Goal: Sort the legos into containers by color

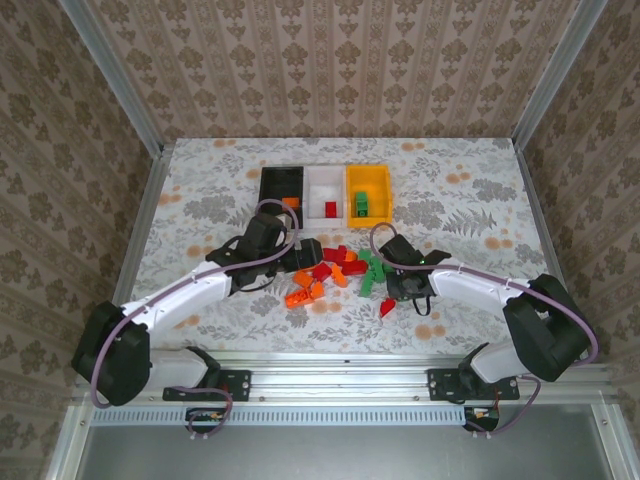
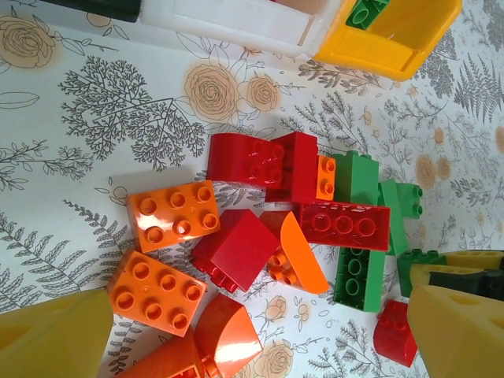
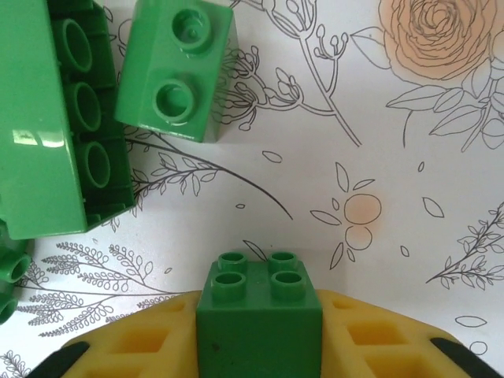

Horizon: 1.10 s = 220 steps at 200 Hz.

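The legos [image 1: 335, 268] lie in a loose pile of orange, red and green at mid table. Behind it stand the containers: a black bin [image 1: 280, 180] holding an orange brick, a white bin [image 1: 322, 182] holding a red one, and a yellow bin [image 1: 370, 180] holding green ones. My left gripper [image 1: 300, 264] hangs open over the pile's left side; in the left wrist view its fingers [image 2: 47, 339] flank orange bricks [image 2: 173, 214] and a red block [image 2: 236, 250]. My right gripper [image 3: 260, 346] is shut on a green four-stud brick [image 3: 260, 311], just above the table at the pile's right side [image 1: 390, 276].
Two more green bricks [image 3: 175, 71] lie just ahead of the right gripper. A lone red brick [image 1: 387, 308] sits near the front, right of the pile. Metal rails and patterned walls border the table on all sides.
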### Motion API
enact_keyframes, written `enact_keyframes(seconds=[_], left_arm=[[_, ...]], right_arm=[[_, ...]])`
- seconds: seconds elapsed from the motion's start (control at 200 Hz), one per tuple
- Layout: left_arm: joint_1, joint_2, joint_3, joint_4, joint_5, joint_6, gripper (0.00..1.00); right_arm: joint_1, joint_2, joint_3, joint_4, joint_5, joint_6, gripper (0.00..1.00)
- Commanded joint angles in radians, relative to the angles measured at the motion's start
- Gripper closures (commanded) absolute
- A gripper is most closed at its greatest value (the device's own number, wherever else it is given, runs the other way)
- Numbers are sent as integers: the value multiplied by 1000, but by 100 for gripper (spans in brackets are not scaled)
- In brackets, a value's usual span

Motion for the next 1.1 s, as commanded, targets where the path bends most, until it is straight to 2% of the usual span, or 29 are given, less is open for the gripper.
enact_keyframes(seconds=[0.0, 0.15, 0.3, 0.435, 0.695, 0.8, 0.955, 1.01, 1.06, 1.095], left_arm=[[-8, 9, 28, 15, 5, -6, 2], [-8, 11, 37, -2, -8, 7, 2], [-3, -5, 24, -10, -43, -1, 2], [13, -12, -10, -52, -110, -69, 1], [49, -34, -79, -85, -60, -121, 1], [53, -81, -100, -107, -64, -117, 1], [70, -141, -128, -133, -72, -108, 1], [77, -156, -137, -131, -73, -107, 1], [82, -164, -140, -131, -71, -105, 1], [84, -167, -143, -131, -69, -104, 1]], right_arm=[[1, -7, 29, -13, 44, 16, 72], [2, -87, 69, -33, 77, 0, 74], [-11, -89, 231, -64, 98, -68, 74], [-50, 83, 424, -44, 94, -153, 73], [-112, 501, 849, -64, 81, -242, 72], [-131, 604, 967, -85, 49, -256, 71], [-140, 719, 1116, -163, 68, -264, 70], [-145, 746, 1143, -177, 60, -269, 65], [-148, 755, 1144, -168, 72, -273, 55], [-152, 758, 1149, -164, 74, -275, 51]])
